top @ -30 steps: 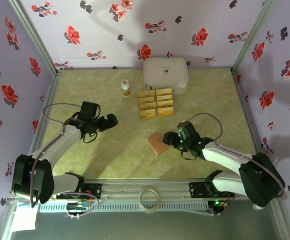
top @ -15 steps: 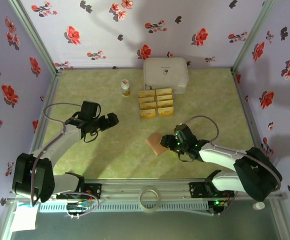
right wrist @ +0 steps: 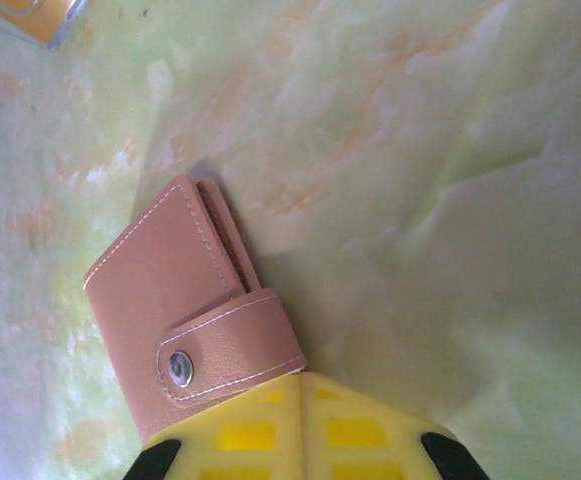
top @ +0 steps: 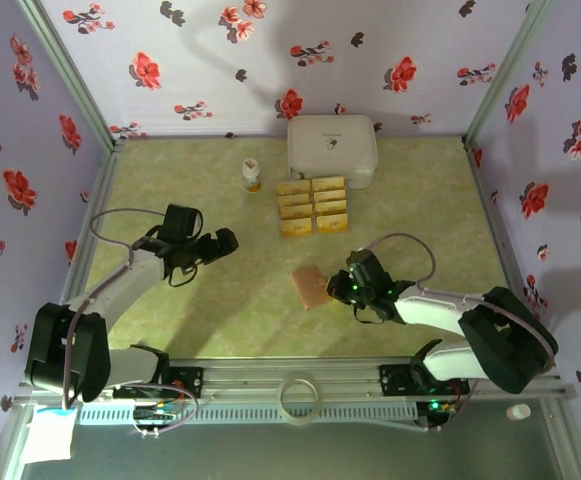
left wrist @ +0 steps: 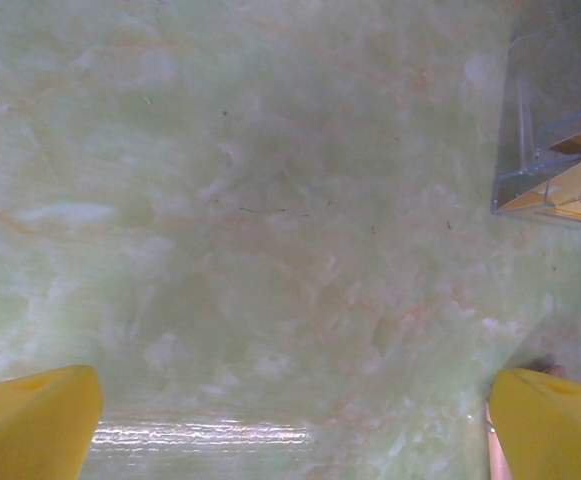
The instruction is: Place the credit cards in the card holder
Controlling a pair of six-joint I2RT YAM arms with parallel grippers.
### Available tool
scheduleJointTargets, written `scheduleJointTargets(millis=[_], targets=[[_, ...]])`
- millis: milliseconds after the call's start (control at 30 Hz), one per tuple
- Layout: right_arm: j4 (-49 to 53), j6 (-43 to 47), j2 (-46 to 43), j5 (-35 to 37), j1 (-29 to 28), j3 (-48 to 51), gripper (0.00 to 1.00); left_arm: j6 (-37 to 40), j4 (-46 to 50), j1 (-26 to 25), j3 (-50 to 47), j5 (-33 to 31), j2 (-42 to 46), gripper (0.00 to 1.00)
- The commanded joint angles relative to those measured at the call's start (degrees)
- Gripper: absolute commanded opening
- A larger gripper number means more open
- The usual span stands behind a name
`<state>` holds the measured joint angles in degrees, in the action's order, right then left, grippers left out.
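Tabletop (top: 180, 320) of pale green marbled pattern carried everything we saw from overhead. Shiny gold-yellow thin rectangular credit cards (top: 313, 205) lay in two short columns just in front of a large white rounded box (top: 332, 148), with a small white-capped bottle (top: 253, 176) to their left. The small flat pinkish-tan folding card holder (top: 310, 287) lay closed nearer the arms, well apart from the credit cards. The right end effector (top: 334, 288) met it from the right, tips at its edge. The left end effector (top: 227, 240) hung over bare tabletop further left, apart from everything.

From the left wrist we saw its yellow fingers (left wrist: 30, 420) only at the two bottom corners, so the jaws stood wide with nothing between them but green surface. A clear plastic tray (left wrist: 530, 130) holding gold cards sat at the upper right.

From the right wrist we saw the card holder lying flat, its strap fastened by a round metal snap (right wrist: 180, 367). The yellow pads (right wrist: 250, 435) were pressed together along one seam, and the holder's near end ran under them. We could not tell whether any leather was pinched.
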<state>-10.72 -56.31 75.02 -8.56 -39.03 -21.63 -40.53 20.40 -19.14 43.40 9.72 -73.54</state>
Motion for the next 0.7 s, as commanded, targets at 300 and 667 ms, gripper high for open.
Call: scheduleJointTargets(millis=[300,667], targets=[[1.64,-0.44,-4.19,-0.41,-0.35,-1.9,0.0,-3.64,-4.05,-0.2,-0.66,3.21,-2.2,1.0],[4.83,-3.69,-8.61,0.12,-0.35,1.78,0.49,-3.1,-4.42,-0.68,-0.5,6.28,-3.3,1.0]])
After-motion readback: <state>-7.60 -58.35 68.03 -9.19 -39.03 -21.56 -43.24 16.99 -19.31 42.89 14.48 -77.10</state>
